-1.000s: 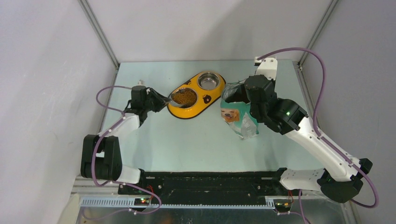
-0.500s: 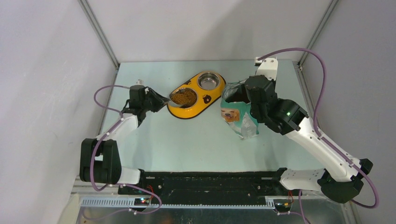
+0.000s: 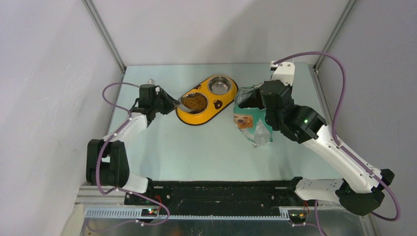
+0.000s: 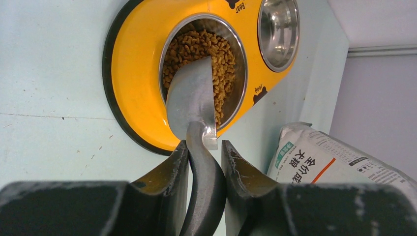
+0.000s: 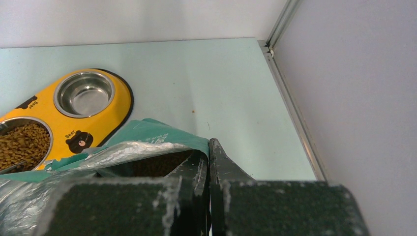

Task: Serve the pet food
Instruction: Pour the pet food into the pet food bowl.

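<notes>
The step in hand looks to be the tipping-out. The left pincer (image 4: 204,148) is clamped on the dark curved handle of the grey metal scoop (image 4: 192,98). The scoop's blade slopes down into the nearer steel bowl of the yellow two-bowl feeder (image 4: 137,64). The pet food (image 4: 223,59), small brown dry kibble, lies heaped in that bowl around the blade's tip, and the blade itself looks bare. The farther steel bowl (image 4: 278,27) shows no kibble.

The right pincer (image 5: 209,147) is closed flat on the rim of the teal-and-white foil bag (image 5: 147,130), propping its mouth open on the pale green table (image 3: 196,152).

The next move probably calls for lifting the scoop clear of the bowl's rim without dragging pellets out. Whether another scoopful is needed cannot be told.
</notes>
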